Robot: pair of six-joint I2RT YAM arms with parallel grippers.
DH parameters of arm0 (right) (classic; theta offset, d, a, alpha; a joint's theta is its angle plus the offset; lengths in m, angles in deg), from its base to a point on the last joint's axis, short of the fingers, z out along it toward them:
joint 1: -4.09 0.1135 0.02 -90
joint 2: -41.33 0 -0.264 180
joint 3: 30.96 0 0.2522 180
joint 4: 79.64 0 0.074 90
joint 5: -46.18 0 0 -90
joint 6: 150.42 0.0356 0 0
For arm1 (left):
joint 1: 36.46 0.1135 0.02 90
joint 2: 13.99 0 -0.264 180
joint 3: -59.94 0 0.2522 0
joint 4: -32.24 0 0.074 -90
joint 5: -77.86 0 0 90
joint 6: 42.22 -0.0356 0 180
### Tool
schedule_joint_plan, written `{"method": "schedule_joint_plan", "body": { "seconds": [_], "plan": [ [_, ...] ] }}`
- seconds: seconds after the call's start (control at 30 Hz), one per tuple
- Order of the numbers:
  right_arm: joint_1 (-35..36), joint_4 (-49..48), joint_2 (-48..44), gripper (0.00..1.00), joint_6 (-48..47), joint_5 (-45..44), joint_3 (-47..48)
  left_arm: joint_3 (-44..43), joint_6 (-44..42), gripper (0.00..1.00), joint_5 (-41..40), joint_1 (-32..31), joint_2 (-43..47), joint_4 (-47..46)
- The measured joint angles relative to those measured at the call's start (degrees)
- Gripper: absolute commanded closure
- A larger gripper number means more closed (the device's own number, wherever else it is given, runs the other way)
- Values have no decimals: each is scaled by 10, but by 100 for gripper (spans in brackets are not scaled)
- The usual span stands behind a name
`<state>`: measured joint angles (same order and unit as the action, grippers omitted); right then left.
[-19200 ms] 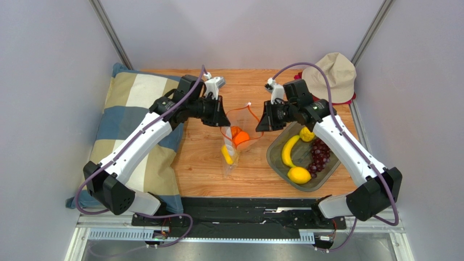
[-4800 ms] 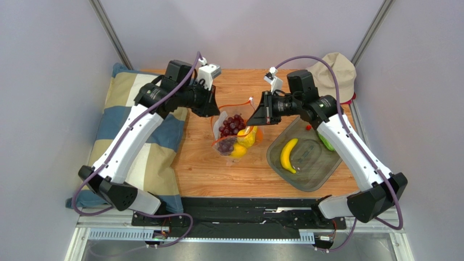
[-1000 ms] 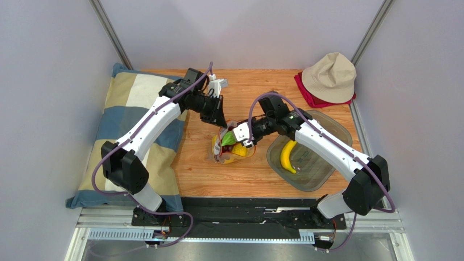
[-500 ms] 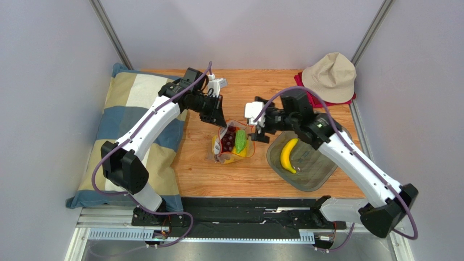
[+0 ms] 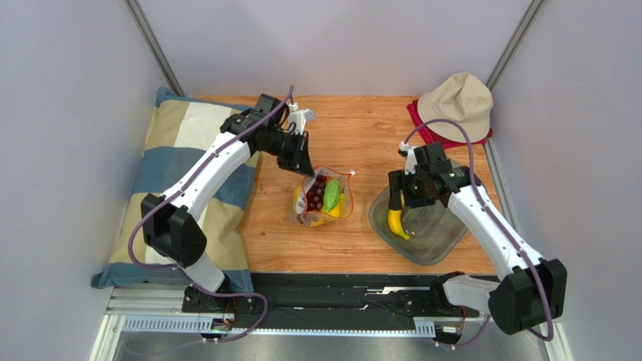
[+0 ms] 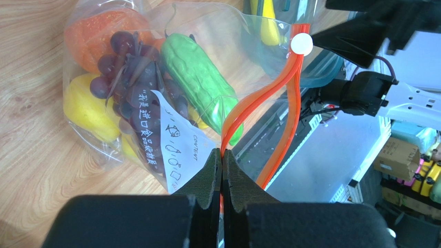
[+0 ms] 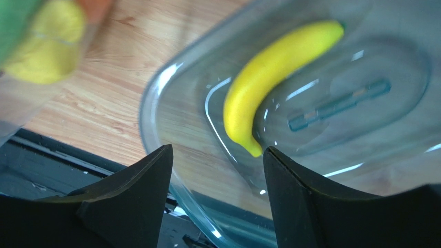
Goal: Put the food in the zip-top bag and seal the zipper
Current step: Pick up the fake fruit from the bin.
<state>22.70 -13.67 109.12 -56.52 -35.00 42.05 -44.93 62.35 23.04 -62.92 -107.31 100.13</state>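
Note:
The zip-top bag point(image 5: 324, 197) lies mid-table with its mouth held up. Inside it are a grape bunch point(image 6: 127, 62), a green piece point(image 6: 199, 77), an orange fruit point(image 6: 101, 28) and a yellow fruit point(image 6: 88, 108). My left gripper point(image 6: 221, 155) is shut on the orange-red zipper point(image 6: 259, 98) at the bag's mouth edge. The white slider point(image 6: 297, 45) sits at the strip's far end. My right gripper point(image 7: 217, 150) is open and empty, hovering over the yellow banana point(image 7: 274, 67), which lies in the grey tray point(image 7: 155, 93). From above, that gripper point(image 5: 395, 197) is at the banana's point(image 5: 395, 220) upper end.
A checked pillow point(image 5: 181, 173) covers the table's left side. A beige hat point(image 5: 456, 105) rests on a red cloth point(image 5: 422, 124) at the back right. The tray point(image 5: 444, 241) holds only the banana.
My right gripper let go of the green piece inside the bag, pulled back to the right and now hangs open over the tray. The left gripper has kept its hold.

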Motion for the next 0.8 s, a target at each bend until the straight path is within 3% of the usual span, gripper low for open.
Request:
{"method": "schedule_joint_plan", "body": {
  "seconds": [0.17,0.6,0.7,0.8],
  "plan": [
    [-21,-3,42,35,64,-10,-43,0,4,100,1,0,-2,0],
    [-21,-84,163,39,109,-9,-75,0,4,100,-9,4,-2,0],
    [-21,-105,194,52,114,-14,-75,0,4,100,-11,4,-2,0],
    [-21,-124,211,73,118,-21,-76,0,4,100,-12,6,-2,0]
  ]
}}
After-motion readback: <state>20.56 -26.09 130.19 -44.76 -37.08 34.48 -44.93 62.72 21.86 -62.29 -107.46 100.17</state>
